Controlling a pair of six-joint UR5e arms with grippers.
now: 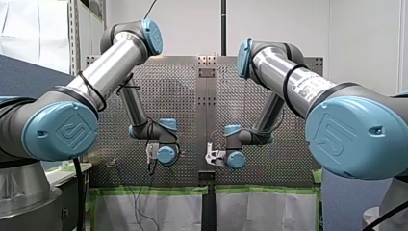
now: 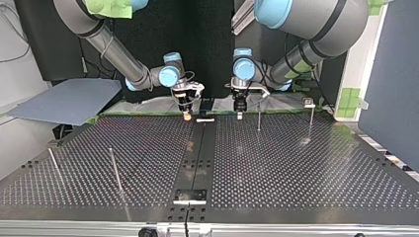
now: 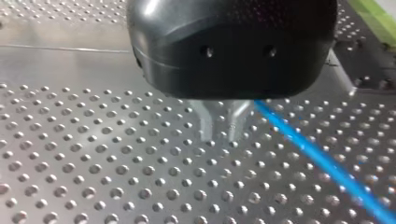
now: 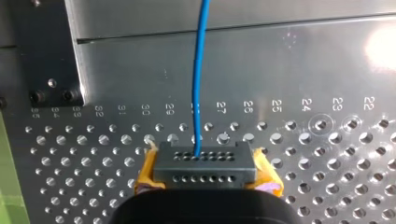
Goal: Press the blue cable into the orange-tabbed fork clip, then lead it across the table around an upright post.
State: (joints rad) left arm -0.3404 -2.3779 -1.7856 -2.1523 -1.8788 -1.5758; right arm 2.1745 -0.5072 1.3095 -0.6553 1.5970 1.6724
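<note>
Cable (image 4: 200, 70), thin and blue, comes out of a dark grey block held in my right gripper (image 4: 205, 165), between its yellow pads. It runs straight ahead over the perforated metal table (image 4: 327, 154). My left gripper (image 3: 221, 133), black with metal fingers drawn nearly together on nothing, hangs low over the holes, the cable passing just beside it. A thin upright metal post (image 2: 259, 117) stands near.

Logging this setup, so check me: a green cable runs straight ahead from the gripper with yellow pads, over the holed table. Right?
Not quite. The right wrist view shows the cable is blue, not green. The rest holds: it runs straight ahead from the right gripper with yellow pads, over the holed table.
</note>
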